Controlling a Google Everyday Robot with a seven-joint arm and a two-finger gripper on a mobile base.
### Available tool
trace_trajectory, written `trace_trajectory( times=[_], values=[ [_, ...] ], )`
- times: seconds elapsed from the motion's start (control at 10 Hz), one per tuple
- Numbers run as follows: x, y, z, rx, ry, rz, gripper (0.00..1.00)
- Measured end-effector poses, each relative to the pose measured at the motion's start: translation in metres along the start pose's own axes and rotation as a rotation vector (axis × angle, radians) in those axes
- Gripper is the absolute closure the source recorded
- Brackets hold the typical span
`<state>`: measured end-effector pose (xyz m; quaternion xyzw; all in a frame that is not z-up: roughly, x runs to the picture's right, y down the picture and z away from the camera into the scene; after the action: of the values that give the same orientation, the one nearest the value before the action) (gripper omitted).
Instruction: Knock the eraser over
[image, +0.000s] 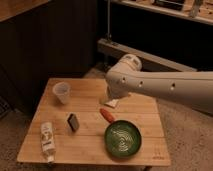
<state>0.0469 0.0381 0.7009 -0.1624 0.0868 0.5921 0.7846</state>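
The eraser (73, 121), a small dark block seemingly upright left of centre on the wooden table (87, 142), looks light and stiff, so a nudge near its top should topple it, while the gripper (111, 98) hangs mid-frame, its state impossible to tell.

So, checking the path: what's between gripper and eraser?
Bare tabletop, in the camera view, from the gripper at the pale pad to the eraser.

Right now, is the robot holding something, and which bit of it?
It cannot be told. The end effector hangs over the far side of the table, by a pale pad. The eraser sits apart from it, not held.
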Motion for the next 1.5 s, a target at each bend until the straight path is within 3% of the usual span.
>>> trace_trajectory(
  times=[1.4, 1.5],
  values=[
    [0.0000, 0.0000, 0.0000, 0.000, 0.000, 0.000, 0.20],
    [0.0015, 0.0015, 0.0011, -0.002, 0.001, -0.006, 0.26]
  ],
)
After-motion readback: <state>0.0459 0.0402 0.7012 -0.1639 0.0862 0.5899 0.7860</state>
